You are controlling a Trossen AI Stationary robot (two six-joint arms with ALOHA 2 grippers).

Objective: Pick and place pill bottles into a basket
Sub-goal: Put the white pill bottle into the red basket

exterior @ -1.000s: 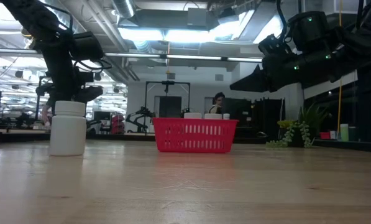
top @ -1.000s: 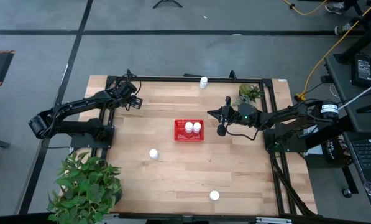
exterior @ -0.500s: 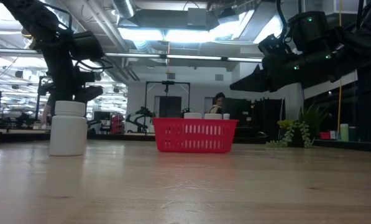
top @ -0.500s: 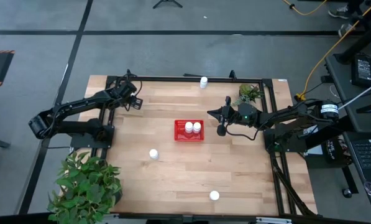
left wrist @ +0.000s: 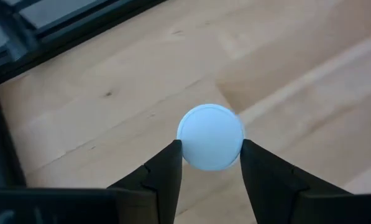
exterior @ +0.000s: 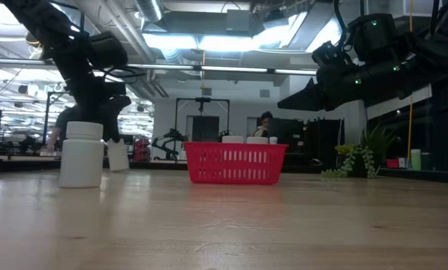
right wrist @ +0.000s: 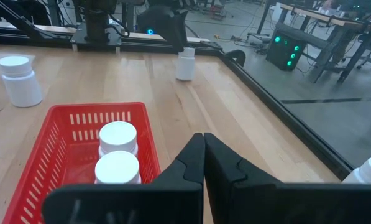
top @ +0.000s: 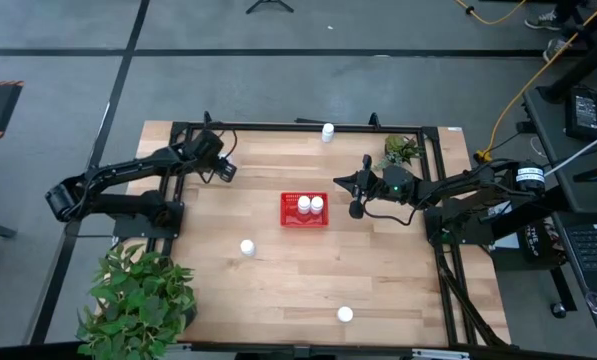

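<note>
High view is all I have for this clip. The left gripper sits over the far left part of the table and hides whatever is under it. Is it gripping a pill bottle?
Observer: Yes. In the left wrist view the left gripper has its fingers against both sides of a pill bottle.
Operator: And the right gripper beside the basket, is it open or carrying anything?
Observer: The right wrist view shows the right gripper shut and empty, with its fingers pressed together and the basket close in front of it.
</note>
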